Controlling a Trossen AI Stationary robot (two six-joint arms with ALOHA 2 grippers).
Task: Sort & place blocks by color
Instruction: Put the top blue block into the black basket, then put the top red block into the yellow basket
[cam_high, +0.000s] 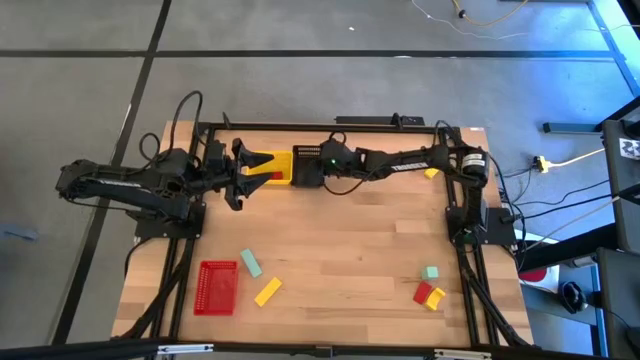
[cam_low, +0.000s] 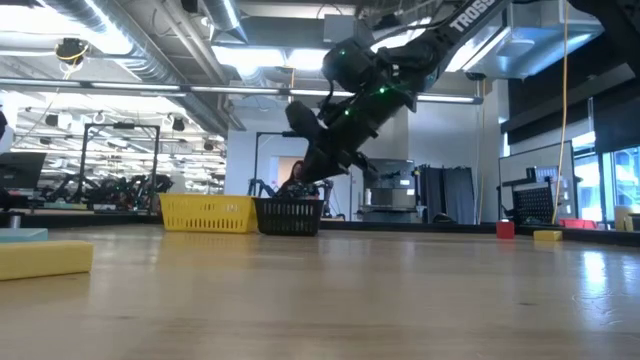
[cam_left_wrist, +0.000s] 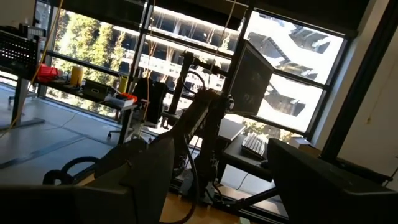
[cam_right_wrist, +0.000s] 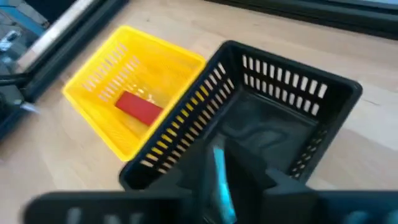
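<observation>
My right gripper (cam_right_wrist: 233, 193) hangs over the black basket (cam_right_wrist: 280, 112), slanting down into its open top, with a pale teal block (cam_right_wrist: 219, 177) between its fingers. Beside it stands the yellow basket (cam_right_wrist: 124, 87), and a red block (cam_right_wrist: 138, 107) lies on its floor. In the high view, the black basket (cam_high: 307, 166) and the yellow basket (cam_high: 262, 163) sit side by side at the table's far edge. My left gripper (cam_high: 238, 182) waits open just left of the yellow basket, raised off the table. My right gripper has the teal block (cam_right_wrist: 217, 165) between its two fingers, a thin sliver standing on edge. The fingers slant down from the table's right side. The block is lifted clear, above the inside of the black basket. Blur hides how closely both fingers meet it.
A red basket (cam_high: 217, 287) lies near the front left, with a teal block (cam_high: 251, 263) and a yellow block (cam_high: 267, 291) beside it. Teal (cam_high: 430, 272), red (cam_high: 423, 292) and yellow (cam_high: 437, 299) blocks cluster front right. Another yellow block (cam_high: 432, 172) lies far right.
</observation>
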